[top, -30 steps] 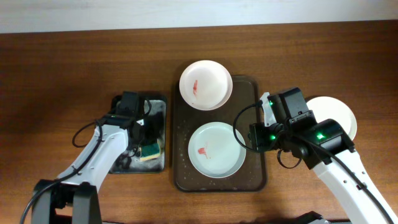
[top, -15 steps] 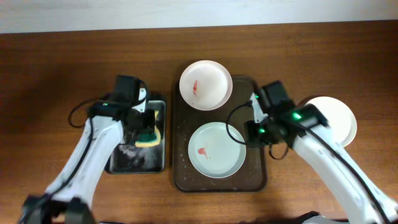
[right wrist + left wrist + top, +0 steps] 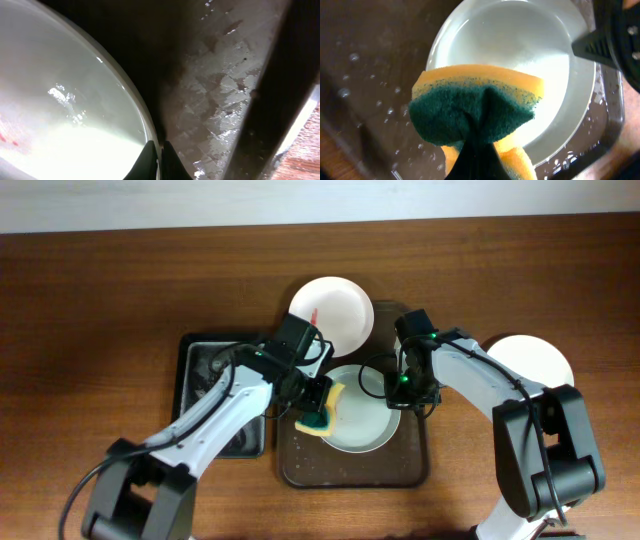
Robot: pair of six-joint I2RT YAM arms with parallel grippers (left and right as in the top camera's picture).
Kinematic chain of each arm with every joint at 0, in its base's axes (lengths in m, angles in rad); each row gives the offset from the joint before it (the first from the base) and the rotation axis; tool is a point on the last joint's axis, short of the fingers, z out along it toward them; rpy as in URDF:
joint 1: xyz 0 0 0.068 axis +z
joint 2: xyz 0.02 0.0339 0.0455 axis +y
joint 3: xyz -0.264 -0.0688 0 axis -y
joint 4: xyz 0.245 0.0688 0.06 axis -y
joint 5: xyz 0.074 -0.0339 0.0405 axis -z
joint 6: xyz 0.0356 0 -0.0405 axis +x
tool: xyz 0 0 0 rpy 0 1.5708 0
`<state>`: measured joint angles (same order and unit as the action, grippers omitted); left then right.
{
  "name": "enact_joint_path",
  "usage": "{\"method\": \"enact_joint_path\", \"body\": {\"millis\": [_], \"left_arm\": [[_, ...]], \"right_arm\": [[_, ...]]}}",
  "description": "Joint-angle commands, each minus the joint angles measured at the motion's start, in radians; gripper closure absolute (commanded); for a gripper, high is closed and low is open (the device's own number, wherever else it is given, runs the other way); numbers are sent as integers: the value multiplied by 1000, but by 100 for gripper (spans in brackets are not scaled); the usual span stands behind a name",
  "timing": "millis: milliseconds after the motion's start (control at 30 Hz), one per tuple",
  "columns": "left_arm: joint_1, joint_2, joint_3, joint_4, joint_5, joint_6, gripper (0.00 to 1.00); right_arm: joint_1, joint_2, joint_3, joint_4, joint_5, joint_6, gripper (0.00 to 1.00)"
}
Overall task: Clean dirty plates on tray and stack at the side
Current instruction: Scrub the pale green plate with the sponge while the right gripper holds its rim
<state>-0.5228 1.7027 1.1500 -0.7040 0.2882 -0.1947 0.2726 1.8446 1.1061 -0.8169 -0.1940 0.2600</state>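
Overhead, the left gripper (image 3: 316,402) is clamped on the sponge (image 3: 326,418) above the front plate (image 3: 365,430), which lies in the brown tray (image 3: 350,472). The right gripper (image 3: 396,387), nearly closed, pinches its rim. Hard scrubbing may pull the glossy rim free.

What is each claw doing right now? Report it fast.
Left claw: closed, holding the sponge over the plate.
Right claw: closed, pinching that plate's rim.
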Motion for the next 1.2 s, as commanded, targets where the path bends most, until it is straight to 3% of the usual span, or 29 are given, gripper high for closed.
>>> {"method": "enact_joint_path", "body": {"millis": [0,167,233,300,400,533,567,633,733,900,1067,1167], "left_arm": [[-34,99,8,109,12,-104,100],[-130,267,8,377,2,-108,100],[-126,305,8,320,-135,-140,100],[-121,305,10,185,-426,-154,100],[-121,305,10,47,-705,-157,100],[-121,272,18,-4,-742,-157,100],[-121,262,20,11,-664,-156,100],[-121,261,19,136,-156,-156,100],[-137,261,19,283,236,-157,100],[-177,261,17,314,238,-157,100],[-56,261,17,58,-425,-157,100],[-50,258,47,3,-609,-157,100]], "right_arm": [[1,14,-26,24,-2,6,96],[2,14,-26,14,-1,-21,96],[2,14,-26,3,-1,-32,96],[2,14,-26,-6,10,-47,96],[1,14,-26,-5,11,-46,96],[1,14,-26,-13,11,-43,96],[1,14,-26,-13,11,-43,96],[1,14,-26,-13,11,-43,96],[1,14,-26,-13,10,-43,96],[1,14,-26,-13,10,-43,96],[1,14,-26,-16,10,-43,96],[1,14,-26,-21,11,-43,96]]}}
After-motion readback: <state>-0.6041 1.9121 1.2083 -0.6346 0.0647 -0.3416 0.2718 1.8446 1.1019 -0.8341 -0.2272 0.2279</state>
